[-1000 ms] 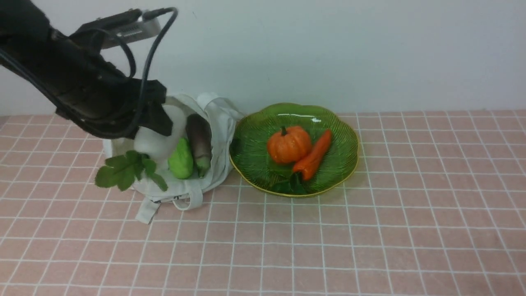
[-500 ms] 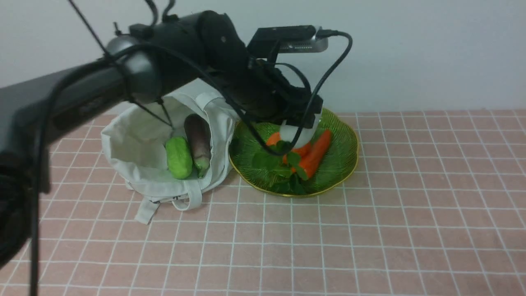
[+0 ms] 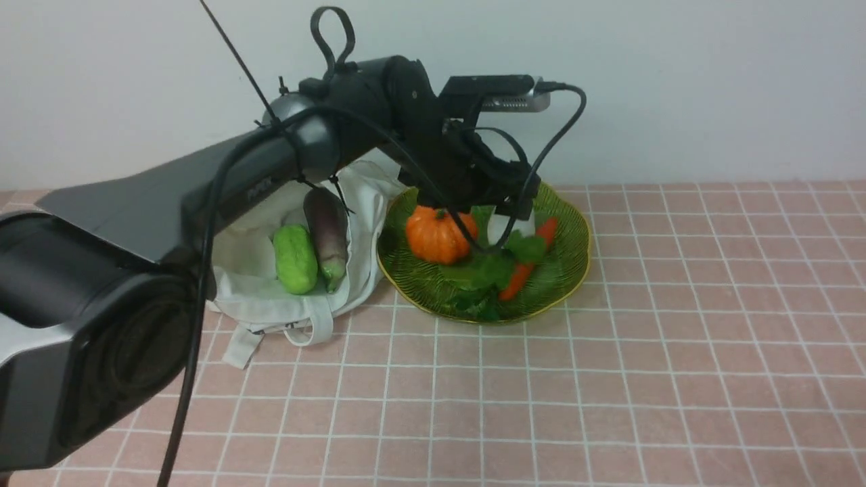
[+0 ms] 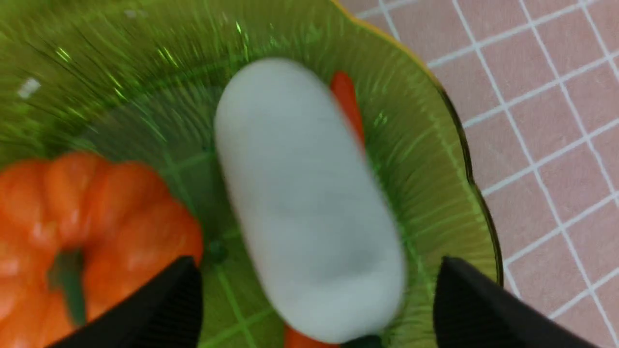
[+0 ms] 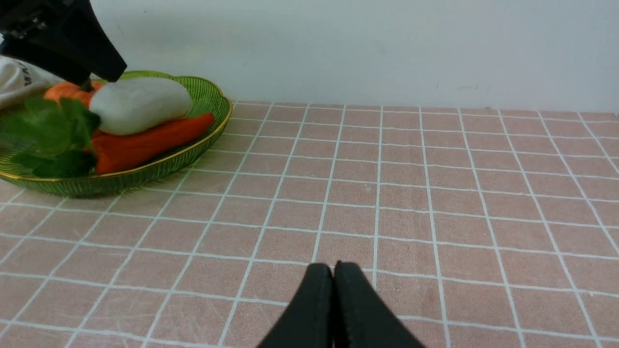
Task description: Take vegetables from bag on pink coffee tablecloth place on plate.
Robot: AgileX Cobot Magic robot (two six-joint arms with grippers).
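Note:
My left gripper [image 3: 504, 203] hangs open over the green plate [image 3: 575, 270], its jaws wide on either side of the white radish [image 4: 304, 193] without touching it. The radish [image 3: 502, 226] lies on the orange carrot [image 3: 517, 281], its green leaves toward the front. The orange pumpkin [image 3: 436, 233] sits beside it on the plate. The green cucumber [image 3: 295, 259] and purple eggplant [image 3: 327, 230] lie in the open off-white bag [image 3: 369, 203] left of the plate. My right gripper [image 5: 332, 270] is shut and empty, low over the pink tablecloth [image 5: 435, 193].
The pink grid tablecloth [image 3: 609, 379] stretches right of and in front of the plate. A pale wall runs close behind the bag and plate. My left arm spans over the bag. The bag's strap handles [image 3: 318, 325] lie toward the front.
My left arm carried the radish from the bag over to the plate and opened. The radish now lies on the carrot. The pumpkin has shifted left.

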